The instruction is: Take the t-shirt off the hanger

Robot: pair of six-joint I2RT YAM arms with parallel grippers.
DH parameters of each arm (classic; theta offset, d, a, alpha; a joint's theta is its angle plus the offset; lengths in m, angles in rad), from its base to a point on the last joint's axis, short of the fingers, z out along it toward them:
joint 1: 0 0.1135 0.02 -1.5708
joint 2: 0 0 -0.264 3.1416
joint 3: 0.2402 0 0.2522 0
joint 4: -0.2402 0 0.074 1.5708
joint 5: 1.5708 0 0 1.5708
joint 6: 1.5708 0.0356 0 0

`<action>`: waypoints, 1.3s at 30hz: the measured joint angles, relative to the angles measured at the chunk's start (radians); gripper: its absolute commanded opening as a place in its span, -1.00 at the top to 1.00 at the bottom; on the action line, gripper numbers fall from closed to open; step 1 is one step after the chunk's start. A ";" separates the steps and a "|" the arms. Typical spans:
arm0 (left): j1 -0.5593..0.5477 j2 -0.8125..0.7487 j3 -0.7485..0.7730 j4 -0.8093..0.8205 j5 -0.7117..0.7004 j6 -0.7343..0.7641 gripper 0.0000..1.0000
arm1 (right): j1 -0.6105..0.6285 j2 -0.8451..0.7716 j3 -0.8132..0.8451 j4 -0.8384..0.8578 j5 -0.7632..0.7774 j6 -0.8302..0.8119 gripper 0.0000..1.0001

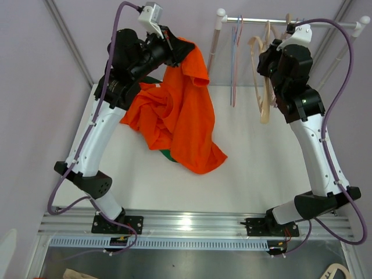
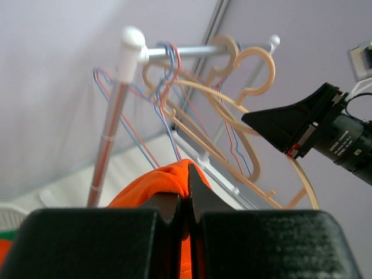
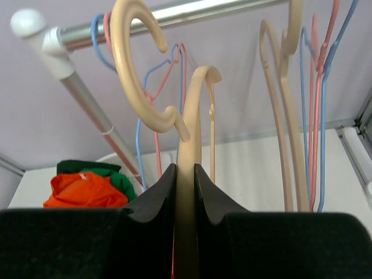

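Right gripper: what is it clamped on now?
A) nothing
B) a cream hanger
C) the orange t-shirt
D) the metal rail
B: in the right wrist view the right gripper pinches the cream hanger; the left gripper holds the orange t-shirt.

Count:
- 2 arms: left arm (image 1: 96, 133), right arm (image 1: 317, 151).
- 2 orange garments, upper left.
- 1 green garment (image 1: 167, 155), mostly hidden under them.
- 1 rail (image 1: 256, 20), top right.
- cream hanger (image 3: 139, 87): at least 3.
- wire hangers (image 3: 319, 87), blue and pink: two clusters, overlapping, so the exact number is unclear.
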 measured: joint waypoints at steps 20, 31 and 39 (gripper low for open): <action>0.346 0.330 0.241 0.656 -0.064 0.044 0.99 | -0.129 0.304 0.227 0.102 -0.184 -0.025 1.00; 0.452 0.391 -0.027 0.647 -0.049 -0.129 0.99 | -0.146 0.369 0.247 0.118 -0.200 -0.032 1.00; 0.239 0.313 -0.442 0.597 -0.080 -0.121 0.99 | -0.151 0.367 0.244 0.118 -0.199 -0.029 1.00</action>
